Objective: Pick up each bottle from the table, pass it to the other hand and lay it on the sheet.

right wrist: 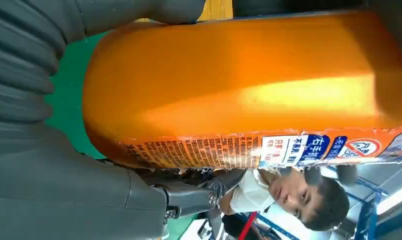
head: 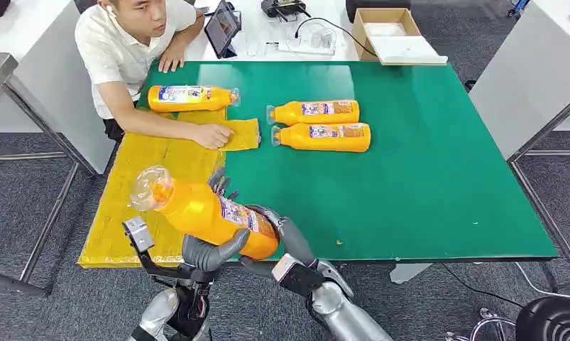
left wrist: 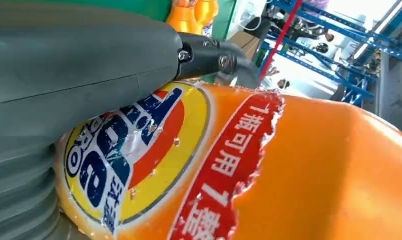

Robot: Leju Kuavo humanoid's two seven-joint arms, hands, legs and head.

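Observation:
An orange detergent bottle (head: 204, 213) with a clear cap hangs tilted over the table's front edge, cap pointing left over the yellow sheet (head: 154, 163). My left hand (head: 209, 252) grips its middle from below, thumb wrapped around it. My right hand (head: 290, 241) holds its base end. The left wrist view has the label of the bottle (left wrist: 289, 175) under my left hand (left wrist: 78, 65). In the right wrist view the bottle (right wrist: 239, 85) lies against my right hand (right wrist: 48, 190). One bottle (head: 189, 97) lies on the sheet's far end. Two more bottles (head: 314, 111) (head: 324, 136) lie on the green table (head: 424, 156).
A person sits at the table's far left, one hand (head: 212, 135) resting on the sheet near the laid bottle. A tablet (head: 222, 28) and a cardboard box (head: 388, 32) stand on the white desk beyond. The green table's right half is bare.

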